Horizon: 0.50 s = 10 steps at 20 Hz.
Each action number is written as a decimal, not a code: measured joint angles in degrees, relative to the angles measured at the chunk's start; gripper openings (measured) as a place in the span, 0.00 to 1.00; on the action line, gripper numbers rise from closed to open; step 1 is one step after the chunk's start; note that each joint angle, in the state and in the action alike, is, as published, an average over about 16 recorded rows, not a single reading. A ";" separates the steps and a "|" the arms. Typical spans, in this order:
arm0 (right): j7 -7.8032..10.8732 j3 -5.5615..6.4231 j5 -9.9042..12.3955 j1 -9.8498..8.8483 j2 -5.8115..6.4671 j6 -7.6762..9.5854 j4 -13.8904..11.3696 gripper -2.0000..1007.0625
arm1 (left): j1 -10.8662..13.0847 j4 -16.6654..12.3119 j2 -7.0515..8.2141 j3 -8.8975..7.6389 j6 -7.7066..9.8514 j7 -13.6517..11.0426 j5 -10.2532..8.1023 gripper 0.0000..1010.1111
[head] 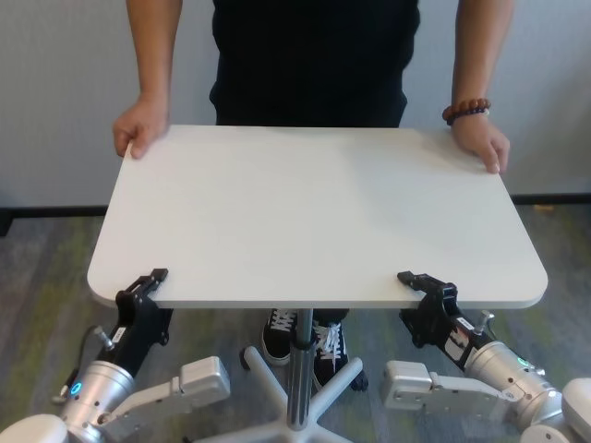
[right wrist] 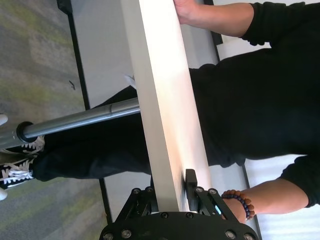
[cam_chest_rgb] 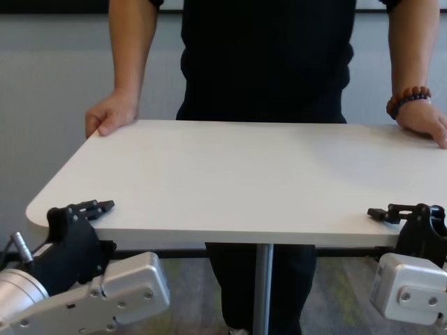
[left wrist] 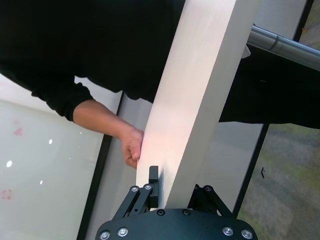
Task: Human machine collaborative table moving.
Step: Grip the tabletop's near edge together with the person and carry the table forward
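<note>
The white table (head: 314, 212) is seen standing between the robot and the human (head: 309, 55), carried on a silver pedestal pole (head: 301, 369) over a grey star base on the carpet. Its near edge is clamped at both ends. The left gripper (head: 148, 284) is closed on the near left part of the edge, one finger lying on the top surface and the other beneath, as confirmed in the left wrist view. The right gripper (head: 420, 281) is closed on the near right part in the same way. The far corners are held by the human's hands, a brown beaded bracelet (head: 464, 112) being worn on the wrist at the robot's right. Black trainers with white laces (head: 295, 337) are visible under the table. No legible writing or brand is seen.
</note>
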 joint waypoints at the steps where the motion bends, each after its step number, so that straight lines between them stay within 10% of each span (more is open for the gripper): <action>1: -0.12 -0.13 0.00 0.29 -0.14 -0.11 0.50 0.29 | -0.27 0.48 -0.20 0.16 0.07 0.17 0.09 0.27; 10: -1.29 -0.90 0.24 2.44 -0.98 -1.11 4.79 0.29 | -2.82 5.01 -2.11 1.77 0.70 1.74 1.00 0.27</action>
